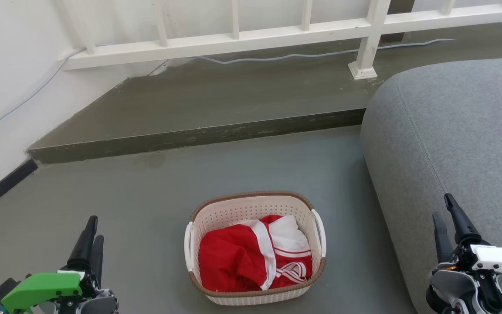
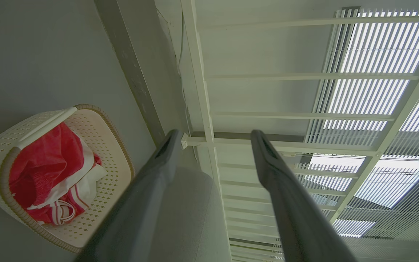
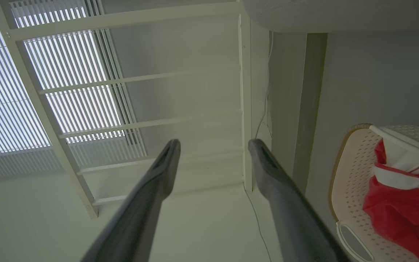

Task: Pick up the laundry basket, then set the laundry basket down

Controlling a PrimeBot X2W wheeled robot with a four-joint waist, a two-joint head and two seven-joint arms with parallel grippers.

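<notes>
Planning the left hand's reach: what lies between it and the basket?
Bare grey floor, as the head view shows, lies between the left hand and the basket.

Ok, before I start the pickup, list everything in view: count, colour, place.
laundry basket: one, cream-white with brown rim, on the floor, centre of the head view.
clothing: one heap, red and white, inside the basket.
sofa: one, grey, right of the basket.
step: one, grey, behind the basket.
railing: one, white, on the step.
cable: one, pale grey, along the step under the railing.
wall: one, white, far left.
window blinds: one set, white slats, beyond the railing in the wrist views.
left gripper: one, dark jaws apart and empty, lower left.
right gripper: one, dark jaws apart and empty, lower right, by the sofa.
</notes>
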